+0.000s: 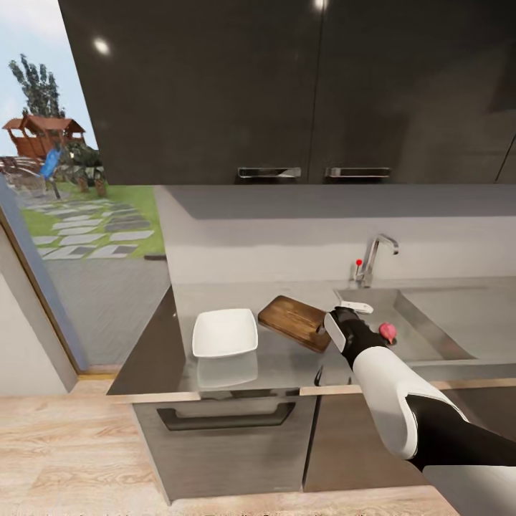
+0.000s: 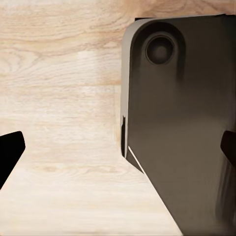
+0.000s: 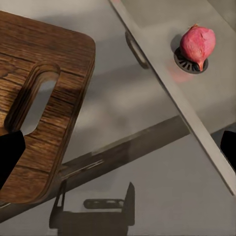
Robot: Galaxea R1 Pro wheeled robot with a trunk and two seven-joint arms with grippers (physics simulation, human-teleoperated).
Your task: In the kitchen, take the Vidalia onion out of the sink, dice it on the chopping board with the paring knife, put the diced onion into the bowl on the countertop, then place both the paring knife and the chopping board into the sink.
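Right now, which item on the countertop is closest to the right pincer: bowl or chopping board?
The chopping board. The dark brown wooden slab lies right beside the right pincer, between it and the white bowl, which sits farther along the countertop.

Even, bright daylight-like render. Two round light glints sat on the glossy dark upper cabinets (image 1: 287, 86). The countertop (image 1: 287, 362) mirrored the bowl (image 1: 225, 332) faintly below it. In the right wrist view a crisp dark gripper shadow fell on the counter and a soft shadow lay beside the chopping board (image 3: 44, 98). All views slightly soft; wide-angle stretch at the head view's edges.
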